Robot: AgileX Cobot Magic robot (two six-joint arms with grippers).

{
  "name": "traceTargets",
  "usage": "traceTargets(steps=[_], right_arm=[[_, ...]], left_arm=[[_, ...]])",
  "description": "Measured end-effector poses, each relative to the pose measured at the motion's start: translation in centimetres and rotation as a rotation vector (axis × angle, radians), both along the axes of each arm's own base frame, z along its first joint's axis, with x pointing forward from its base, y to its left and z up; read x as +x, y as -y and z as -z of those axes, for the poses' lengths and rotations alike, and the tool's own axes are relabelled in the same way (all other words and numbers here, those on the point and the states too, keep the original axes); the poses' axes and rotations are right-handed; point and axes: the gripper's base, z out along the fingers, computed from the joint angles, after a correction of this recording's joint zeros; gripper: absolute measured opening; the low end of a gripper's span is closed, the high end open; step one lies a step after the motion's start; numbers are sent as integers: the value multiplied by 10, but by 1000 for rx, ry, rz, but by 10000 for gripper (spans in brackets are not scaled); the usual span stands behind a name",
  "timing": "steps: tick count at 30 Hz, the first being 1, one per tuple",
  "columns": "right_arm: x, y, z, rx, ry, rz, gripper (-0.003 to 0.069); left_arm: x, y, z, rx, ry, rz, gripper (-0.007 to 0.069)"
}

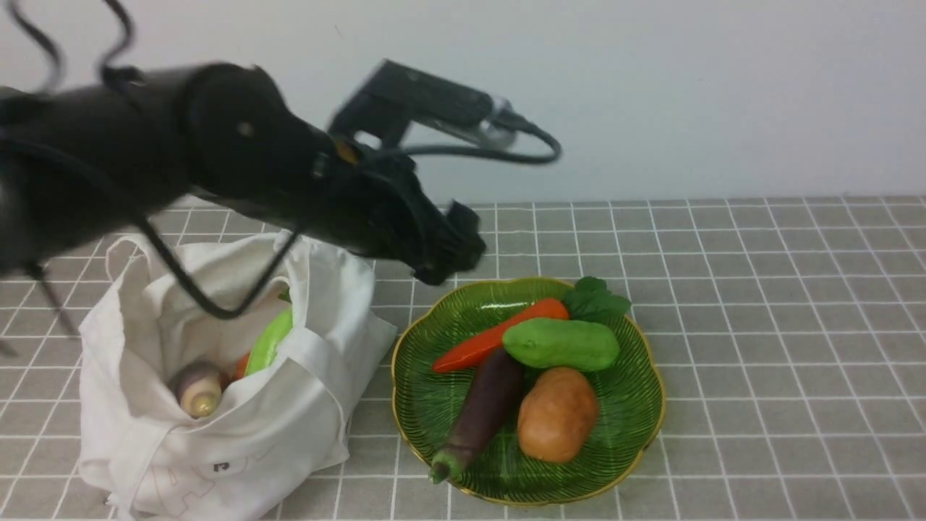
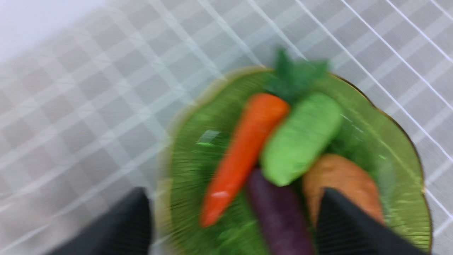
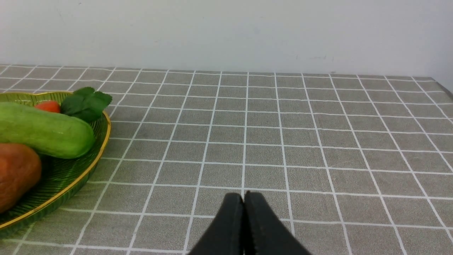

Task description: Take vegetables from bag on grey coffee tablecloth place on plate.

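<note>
The green plate (image 1: 631,405) holds an orange carrot (image 1: 499,334), a light-green cucumber (image 1: 561,344), a purple eggplant (image 1: 483,409) and a brown potato (image 1: 557,414). The white bag (image 1: 217,427) lies open left of the plate, with a light-green vegetable (image 1: 269,339) and a pale purple-topped one (image 1: 197,387) inside. My left gripper (image 1: 450,250) is motion-blurred, above the plate's far left edge. In the left wrist view it (image 2: 233,212) is open and empty over the vegetables. My right gripper (image 3: 244,200) is shut and empty, well above the tablecloth (image 3: 283,141) right of the plate (image 3: 63,184).
The grey checked tablecloth (image 1: 759,325) covers the table up to a white wall at the back. The left arm's cable loops hang over the bag. The carrot's green leaves (image 1: 595,300) lie at the plate's far edge.
</note>
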Motion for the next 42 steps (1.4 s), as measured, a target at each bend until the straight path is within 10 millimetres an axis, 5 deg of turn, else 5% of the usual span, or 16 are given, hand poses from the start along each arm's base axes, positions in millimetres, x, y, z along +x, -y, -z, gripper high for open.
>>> traceTargets(steps=[1,2,3,5,8,10,13,16,28,39,42], right_arm=[[0,0,0,0,0,0,-15],[0,0,0,0,0,0,-15],[0,0,0,0,0,0,-15],[0,0,0,0,0,0,-15],[0,0,0,0,0,0,-15],[0,0,0,0,0,0,-15],[0,0,0,0,0,0,-15],[0,0,0,0,0,0,-15],[0,0,0,0,0,0,-15],[0,0,0,0,0,0,-15],[0,0,0,0,0,0,-15]], left_arm=[[-9,-15,-17,6,28,-46,366],[-14,-18,-23,3,38,-51,347],[-31,-35,-48,3,96,-97,189],[-58,-53,-76,3,180,-137,62],[-87,-69,-102,-35,268,-172,15],[-127,-89,-126,-114,369,-206,-4],[-167,-107,-130,-175,449,-219,-5],[-210,-128,-118,-250,563,-240,-5],[-306,-173,-50,-385,886,-256,-5],[-289,-167,5,-313,803,-273,-5],[-274,-158,37,-262,716,-309,-5]])
